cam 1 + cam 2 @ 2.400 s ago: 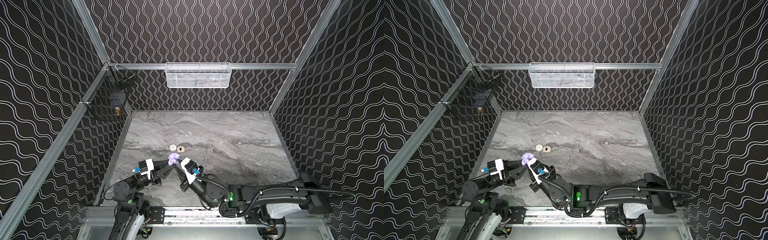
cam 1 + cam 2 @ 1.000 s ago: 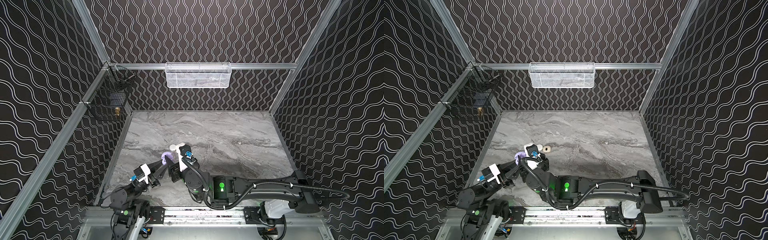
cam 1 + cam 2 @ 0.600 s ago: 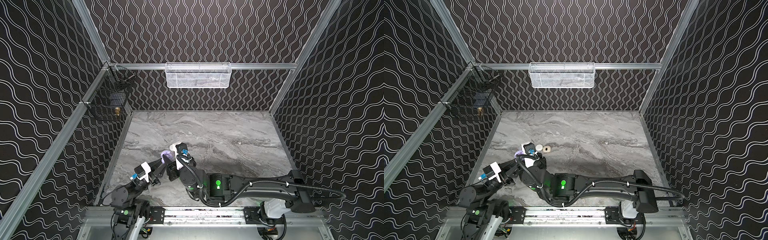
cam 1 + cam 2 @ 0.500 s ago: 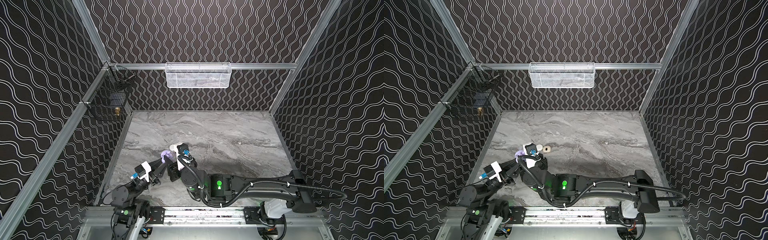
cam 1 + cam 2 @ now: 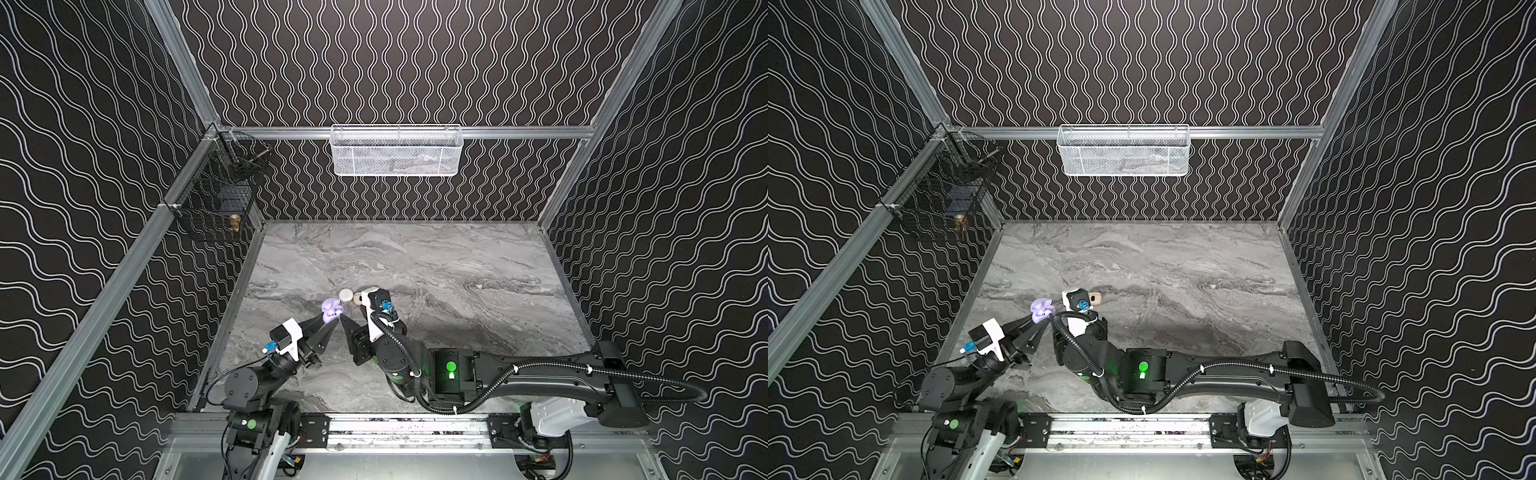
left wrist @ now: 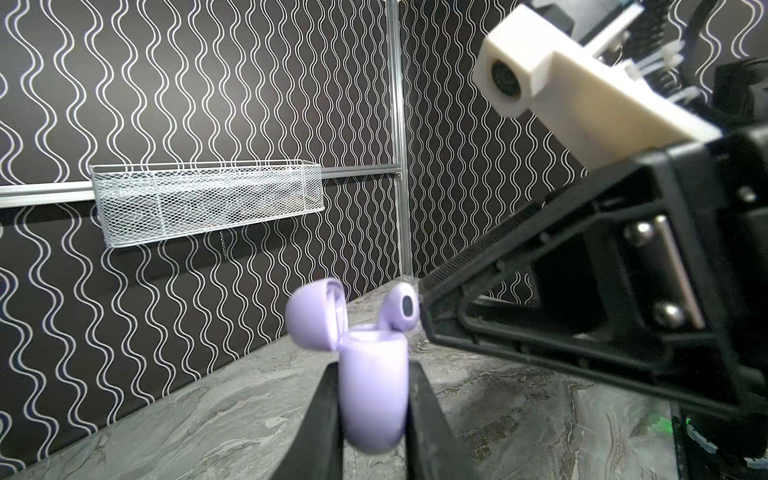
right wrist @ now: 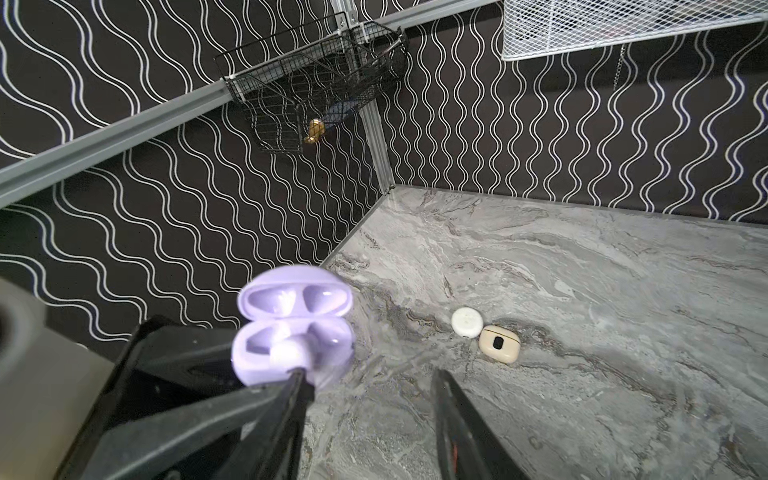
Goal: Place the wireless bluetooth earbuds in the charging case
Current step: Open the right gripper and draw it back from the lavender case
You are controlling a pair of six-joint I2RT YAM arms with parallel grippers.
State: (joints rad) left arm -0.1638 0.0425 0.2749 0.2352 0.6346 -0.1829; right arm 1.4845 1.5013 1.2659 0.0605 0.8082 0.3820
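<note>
The left gripper (image 5: 330, 323) clamps the lavender case (image 6: 372, 395), lid open, over the near-left part of the table (image 5: 457, 266). A lavender earbud (image 6: 401, 309) pokes out of it, against one fingertip of the right gripper (image 7: 368, 374), whose jaws stand apart.

The glossy lavender charging case (image 6: 372, 409) was held upright in the left gripper (image 6: 372, 368), its domed lid swung fully open to show two hollows, while one lavender earbud (image 6: 399, 308) with a dark oval grille stood stem-down in a well of the base, head above the rim.
</note>
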